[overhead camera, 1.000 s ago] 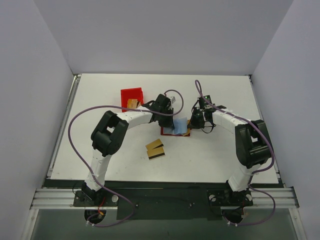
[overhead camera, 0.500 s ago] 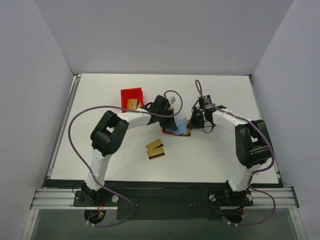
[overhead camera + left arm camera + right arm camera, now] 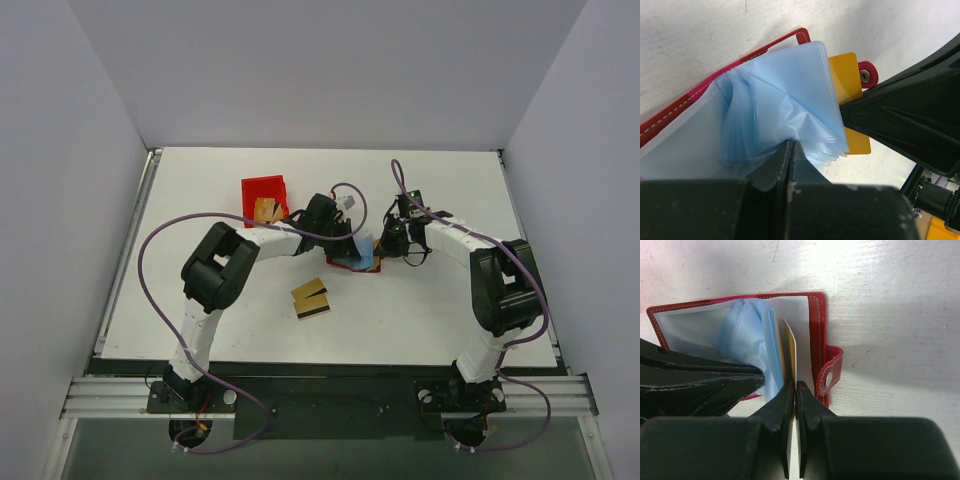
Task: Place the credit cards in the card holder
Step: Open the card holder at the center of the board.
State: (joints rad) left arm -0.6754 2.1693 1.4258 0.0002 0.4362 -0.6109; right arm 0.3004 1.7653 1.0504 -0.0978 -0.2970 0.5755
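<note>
Holder: the holder [image 3: 354, 260] lay open at mid-desk, red cover down, its tab [image 3: 830, 376] at the right edge.
Left tool: the left tool [image 3: 791, 145] was closed on the blue sleeves [image 3: 785, 95] – bunching them up and over to the left, off the cover.
Right tool: the right tool [image 3: 795, 385] was closed on one gold card [image 3: 789, 347], held on edge.
Card and holder: the card stood just right of the lifted sleeves and just inside the holder's right rim. Its leading edge was at the sleeves, but whether it had entered a slot could not be told.
Done: by my reading, little – no card was visibly seated, though the bunched sleeves hid much of the inside.
Left: the held card needed pushing home. Two more cards [image 3: 311, 298] lay on the desk [image 3: 200, 190], near and left of the holder, well apart from both tools.
Bin: the red bin [image 3: 262, 186] sat far-left of the holder with something tan inside, perhaps another card; too small to tell.
</note>
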